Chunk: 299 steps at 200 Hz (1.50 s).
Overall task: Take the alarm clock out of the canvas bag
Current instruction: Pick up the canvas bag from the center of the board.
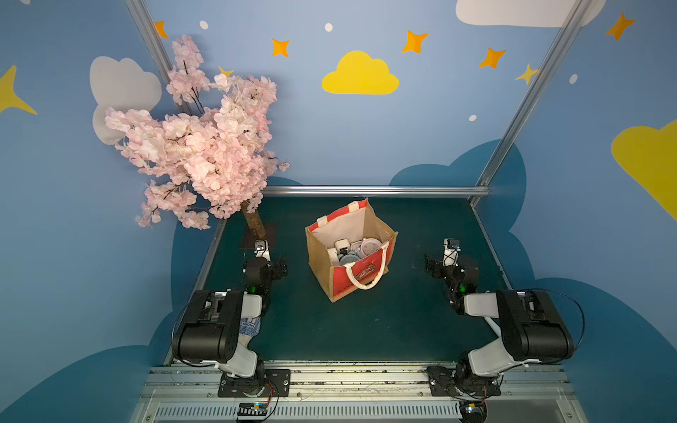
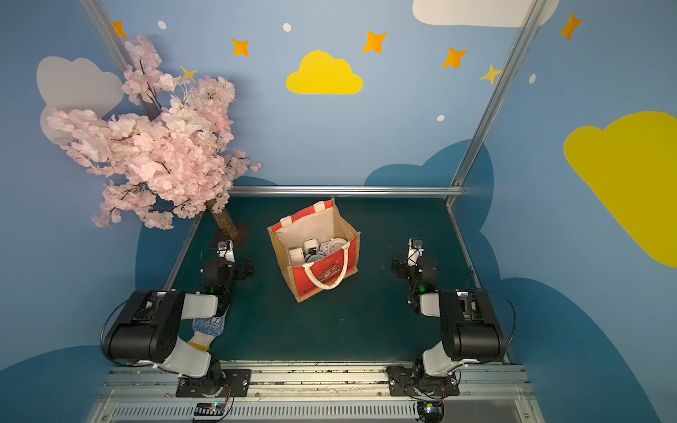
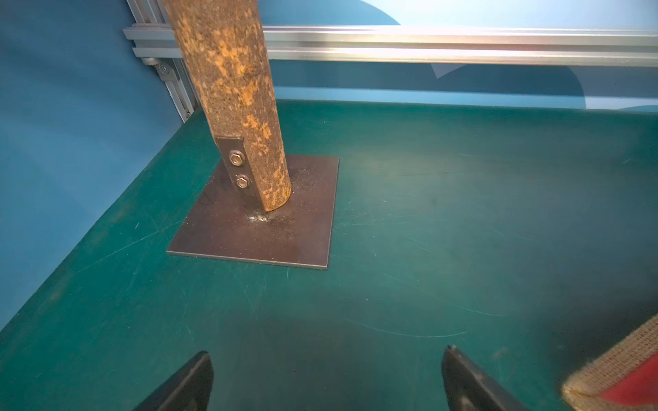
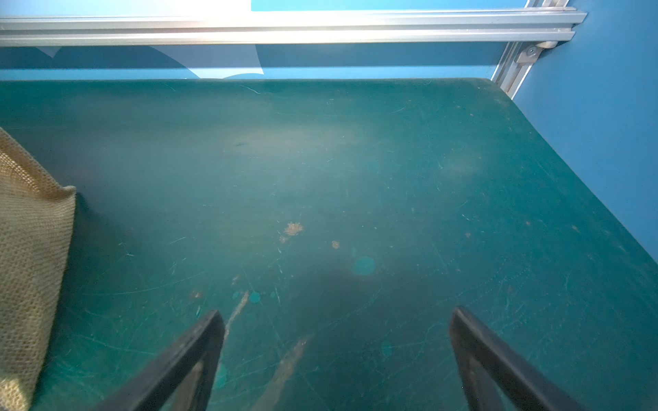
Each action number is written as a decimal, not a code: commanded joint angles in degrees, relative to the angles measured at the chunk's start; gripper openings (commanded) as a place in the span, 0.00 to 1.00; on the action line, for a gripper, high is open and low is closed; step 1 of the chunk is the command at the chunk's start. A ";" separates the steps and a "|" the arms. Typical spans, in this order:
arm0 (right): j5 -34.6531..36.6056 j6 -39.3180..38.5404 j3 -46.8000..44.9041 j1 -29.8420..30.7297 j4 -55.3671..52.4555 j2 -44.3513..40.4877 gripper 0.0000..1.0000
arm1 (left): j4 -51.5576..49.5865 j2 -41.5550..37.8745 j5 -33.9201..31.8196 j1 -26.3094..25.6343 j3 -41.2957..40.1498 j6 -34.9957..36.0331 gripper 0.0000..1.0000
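Observation:
The canvas bag (image 1: 366,278) (image 2: 329,282) stands open in the middle of the green table, its tan sides and red front panel showing in both top views. A white rope handle (image 1: 367,285) hangs over the front. Several pale round and boxy items (image 1: 351,251) lie inside; I cannot tell which is the alarm clock. My left gripper (image 1: 280,267) (image 3: 327,350) rests open to the left of the bag, whose corner (image 3: 619,373) shows beside it. My right gripper (image 1: 432,267) (image 4: 337,311) rests open to the right, the bag's jute side (image 4: 28,249) beside it. Both are empty.
A pink blossom tree stands at the back left, its trunk (image 1: 254,223) (image 3: 231,89) bolted to a dark steel plate (image 3: 213,235) just ahead of the left gripper. An aluminium rail (image 1: 366,190) runs along the table's far edge. A blue-white glove (image 1: 251,326) lies under the left arm.

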 commanded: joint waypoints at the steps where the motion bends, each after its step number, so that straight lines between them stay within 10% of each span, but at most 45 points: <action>1: 0.47 0.00 -0.03 0.13 0.50 -0.20 0.99 | -0.68 -0.56 -0.60 -0.25 0.85 0.54 0.99; 182: 0.95 2.31 0.69 -1.51 -1.19 -1.54 0.99 | -1.68 -1.77 1.51 0.06 1.64 1.41 0.99; 216: 3.90 9.08 5.93 -2.20 -28.44 -15.75 0.98 | -25.85 -13.36 -2.56 -0.01 9.12 -3.26 0.99; 299: -6.95 18.37 11.58 -2.06 -55.61 -33.84 0.94 | -49.18 -43.74 -5.18 -9.14 10.26 -14.08 0.99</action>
